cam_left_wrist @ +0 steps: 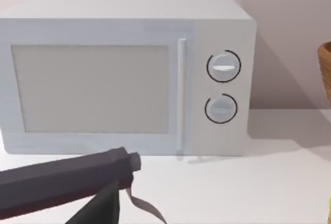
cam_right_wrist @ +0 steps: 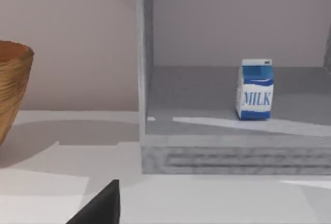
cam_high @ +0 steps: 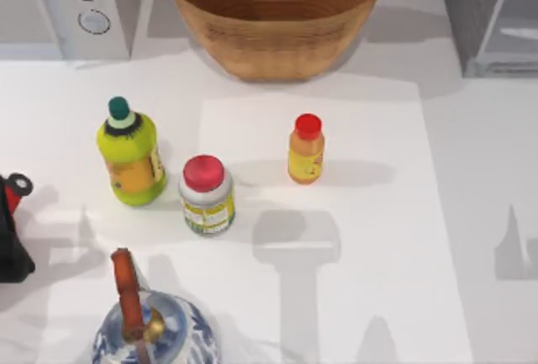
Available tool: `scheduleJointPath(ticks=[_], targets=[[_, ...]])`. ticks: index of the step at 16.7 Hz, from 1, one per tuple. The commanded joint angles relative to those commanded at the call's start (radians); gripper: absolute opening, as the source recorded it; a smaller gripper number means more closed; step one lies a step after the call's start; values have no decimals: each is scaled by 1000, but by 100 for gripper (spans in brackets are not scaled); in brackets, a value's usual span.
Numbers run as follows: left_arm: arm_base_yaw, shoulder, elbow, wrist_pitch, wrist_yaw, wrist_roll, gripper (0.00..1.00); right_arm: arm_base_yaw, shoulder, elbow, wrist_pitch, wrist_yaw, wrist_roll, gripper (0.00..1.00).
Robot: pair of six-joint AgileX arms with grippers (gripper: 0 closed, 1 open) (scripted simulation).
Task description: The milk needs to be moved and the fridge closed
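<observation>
The milk (cam_right_wrist: 255,96), a small blue and white carton printed "MILK", stands upright on the floor inside the fridge (cam_right_wrist: 207,154). The fridge is a speckled grey cabinet and its front is open toward the right wrist camera. In the top view the fridge (cam_high: 479,23) sits at the table's back right corner. A dark part of my right gripper (cam_right_wrist: 101,208) shows low in the right wrist view, well short of the fridge. A dark part of my left gripper (cam_left_wrist: 72,185) hangs in front of the white appliance with two dials (cam_left_wrist: 124,76).
A woven basket (cam_high: 275,13) stands at the back middle and the white dial appliance (cam_high: 71,7) at the back left. A green-yellow bottle (cam_high: 130,152), a red-lidded jar (cam_high: 206,196), an orange bottle (cam_high: 306,149), a blue-white teapot (cam_high: 151,330) and a black-red object (cam_high: 13,229) occupy the left and middle.
</observation>
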Motion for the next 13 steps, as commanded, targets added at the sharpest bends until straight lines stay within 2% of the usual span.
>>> scheduleJointPath(ticks=[3, 6, 13], targets=[[0, 0, 0, 0, 0, 0, 100, 2, -86, 75, -95, -2, -4, 100], [0, 0, 0, 0, 0, 0, 100, 4, -228, 194, -283, -2, -11, 100], [0, 0, 0, 0, 0, 0, 100, 3, -589, 486, -997, 3, -18, 100]])
